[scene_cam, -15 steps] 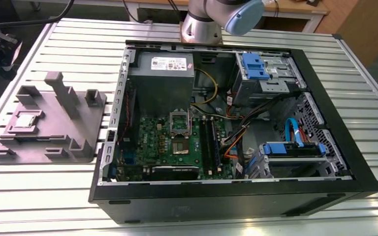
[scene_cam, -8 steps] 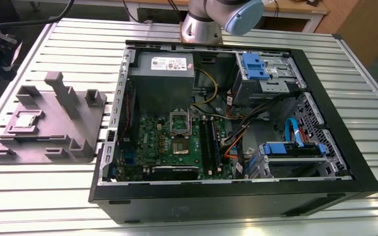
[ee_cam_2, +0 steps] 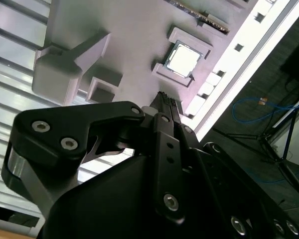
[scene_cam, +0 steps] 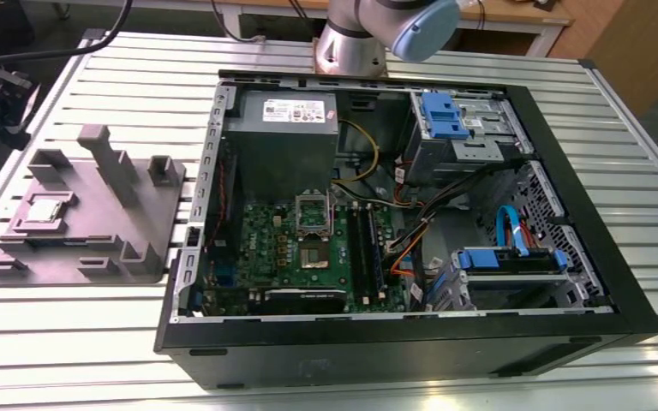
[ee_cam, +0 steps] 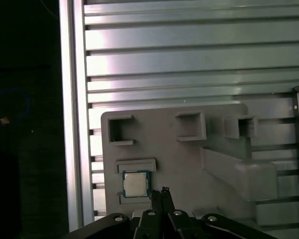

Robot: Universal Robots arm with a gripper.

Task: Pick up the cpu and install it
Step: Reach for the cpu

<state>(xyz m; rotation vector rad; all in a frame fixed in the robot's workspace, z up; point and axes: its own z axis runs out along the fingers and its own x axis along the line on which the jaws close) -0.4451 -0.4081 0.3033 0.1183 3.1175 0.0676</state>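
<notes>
The cpu [scene_cam: 44, 210] is a small square chip with a silvery top. It lies flat in a square recess of the grey holder block [scene_cam: 78, 248] on the slatted table, at the exterior view's left. Both wrist views look down on it: cpu [ee_cam_2: 183, 59], cpu [ee_cam: 136, 184]. My gripper [ee_cam: 160, 192] hangs above the holder with its tips well above the chip and apart from it. The black fingertips [ee_cam_2: 165, 99] are pressed together and hold nothing. The metal-framed socket [scene_cam: 312, 214] sits on the green motherboard [scene_cam: 306, 248] inside the open computer case.
The black case [scene_cam: 421, 342] lies open on the table with a power supply [scene_cam: 284, 116], blue drive brackets [scene_cam: 444, 116], cables and memory sticks [scene_cam: 366, 248] inside. The holder has upright posts [scene_cam: 106, 150]. The arm's base [scene_cam: 352, 47] stands behind the case. The table edge [ee_cam: 72, 124] runs beside the holder.
</notes>
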